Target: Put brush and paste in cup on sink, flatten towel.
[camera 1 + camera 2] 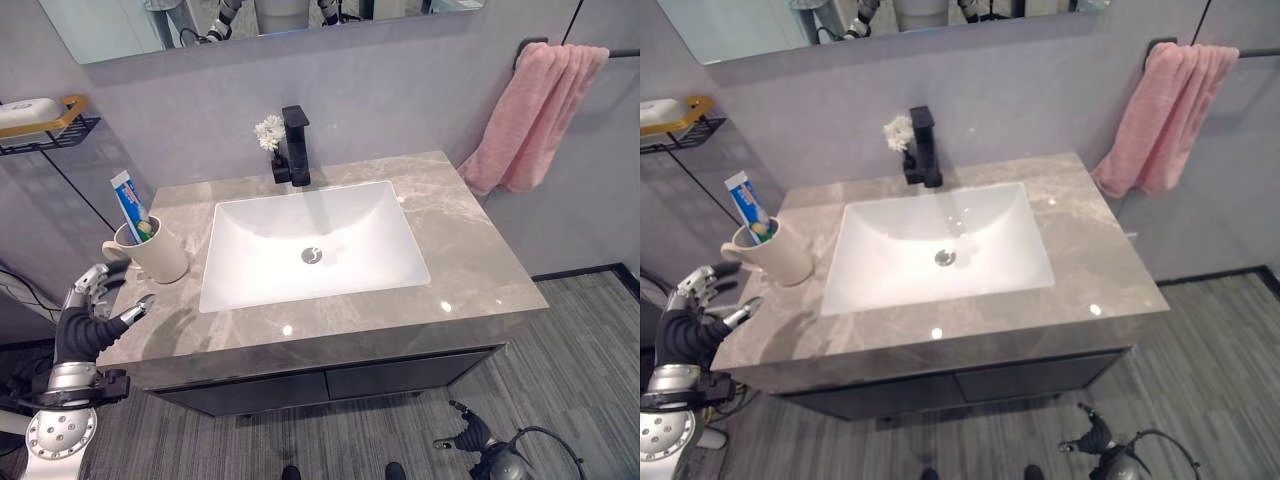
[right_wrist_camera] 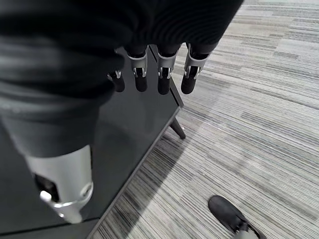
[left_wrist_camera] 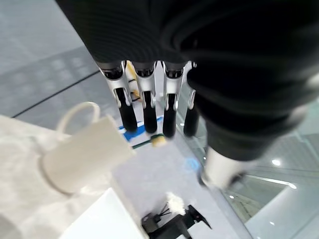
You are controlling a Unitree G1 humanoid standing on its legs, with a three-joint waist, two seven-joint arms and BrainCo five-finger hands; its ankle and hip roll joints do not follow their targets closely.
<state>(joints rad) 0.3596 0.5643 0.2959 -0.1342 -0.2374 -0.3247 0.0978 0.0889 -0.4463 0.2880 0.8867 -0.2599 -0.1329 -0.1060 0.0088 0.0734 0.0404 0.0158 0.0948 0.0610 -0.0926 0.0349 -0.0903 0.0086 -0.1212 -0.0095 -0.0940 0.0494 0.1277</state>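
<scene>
A cream cup [image 1: 160,255] stands on the grey counter [image 1: 470,260] left of the white basin [image 1: 310,245]. A blue toothpaste tube [image 1: 130,205] and a brush [image 1: 146,229] stick out of it. My left hand [image 1: 92,320] hovers open and empty at the counter's front left corner, just in front of the cup [image 3: 75,159], its fingers [image 3: 144,109] partly curled. A pink towel [image 1: 530,110] hangs bunched and crumpled over the black bar at the upper right. My right hand [image 1: 470,435] hangs low near the floor, in front of the cabinet, open and empty.
A black faucet [image 1: 294,148] with a small white flower [image 1: 269,130] stands behind the basin. A wire shelf with soap [image 1: 35,118] is on the left wall. The dark cabinet [image 2: 124,139] is below. A person's shoes [image 1: 395,470] show on the floor.
</scene>
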